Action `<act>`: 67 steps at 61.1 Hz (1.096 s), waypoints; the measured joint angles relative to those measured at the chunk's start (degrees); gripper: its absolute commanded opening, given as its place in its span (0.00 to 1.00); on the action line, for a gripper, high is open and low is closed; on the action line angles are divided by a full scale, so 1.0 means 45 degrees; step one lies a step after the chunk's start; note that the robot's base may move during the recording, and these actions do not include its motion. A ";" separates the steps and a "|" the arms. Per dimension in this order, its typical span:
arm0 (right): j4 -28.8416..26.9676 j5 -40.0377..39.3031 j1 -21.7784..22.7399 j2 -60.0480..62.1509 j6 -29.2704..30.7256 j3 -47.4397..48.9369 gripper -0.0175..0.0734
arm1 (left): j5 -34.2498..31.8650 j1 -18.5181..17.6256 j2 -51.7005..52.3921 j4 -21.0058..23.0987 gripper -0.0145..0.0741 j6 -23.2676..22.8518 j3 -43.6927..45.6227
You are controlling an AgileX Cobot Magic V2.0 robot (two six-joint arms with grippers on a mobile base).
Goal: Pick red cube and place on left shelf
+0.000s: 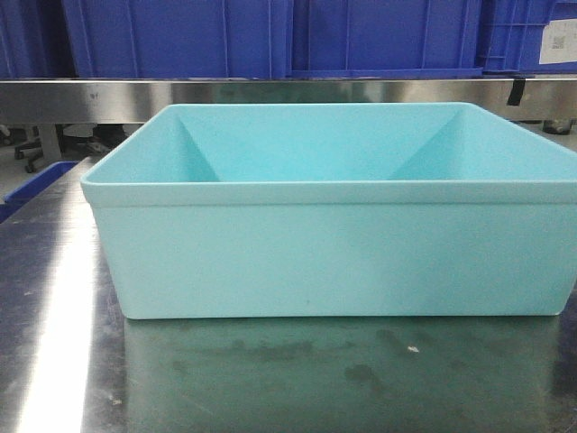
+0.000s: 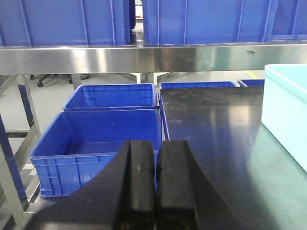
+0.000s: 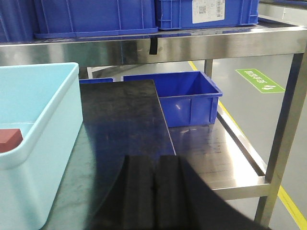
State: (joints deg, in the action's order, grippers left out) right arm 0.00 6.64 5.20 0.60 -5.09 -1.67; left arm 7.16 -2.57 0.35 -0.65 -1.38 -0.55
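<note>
We are judging the pick as pending: the cube [image 3: 9, 140] is lying inside the tub [image 3: 53, 120], behind its rim. The left gripper [image 2: 156, 191] and right gripper [image 3: 154, 196] are showing fingers pressed together, empty. The next move is calling for opened fingers descending over that rim.

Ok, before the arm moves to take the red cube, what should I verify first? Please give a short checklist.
1. Red cube found: ok, it lies inside the turquoise tub.
2. Left gripper open: not ok, shut and empty.
3. Right gripper open: not ok, shut and empty.
4. Space around the cube: cannot tell, the picture edge cuts it.
5. Room on the left shelf: ok, the near blue crate looks empty.
</note>
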 measured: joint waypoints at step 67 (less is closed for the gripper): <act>0.0000 -0.0526 0.0000 0.0000 0.0000 0.0000 0.24 | 0.0000 0.0000 0.0000 0.0000 0.28 0.0000 0.0000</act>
State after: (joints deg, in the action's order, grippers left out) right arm 0.00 4.28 5.20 0.60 -5.09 -1.67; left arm 7.16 -2.57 0.35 -0.65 -1.38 -0.55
